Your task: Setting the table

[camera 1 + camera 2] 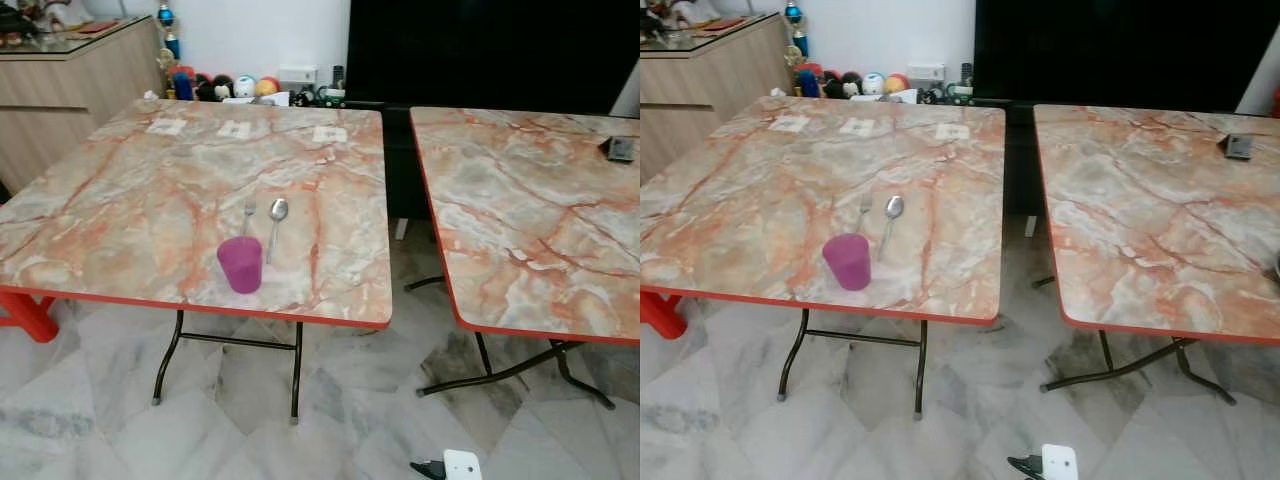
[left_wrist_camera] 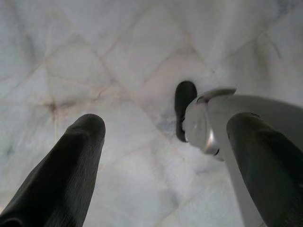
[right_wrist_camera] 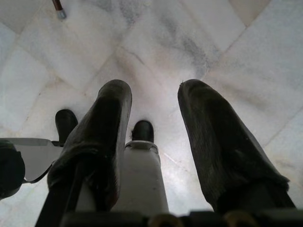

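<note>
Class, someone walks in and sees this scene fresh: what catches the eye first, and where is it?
Two marble-patterned tables with red edges stand side by side. Near the left table's front edge stands a purple cup, with a fork and spoon lying just behind it.

Wooden sideboard (image 1: 70,90), toys (image 1: 225,87) by wall, black screen (image 1: 480,50)

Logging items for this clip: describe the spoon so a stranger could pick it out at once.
Start at the left marble-patterned table with the red edge. Near its front edge stands a purple cup; just behind it lie two pieces of cutlery side by side. The spoon is the one on the right, with a rounded bowl, where the fork beside it has tines.
</note>
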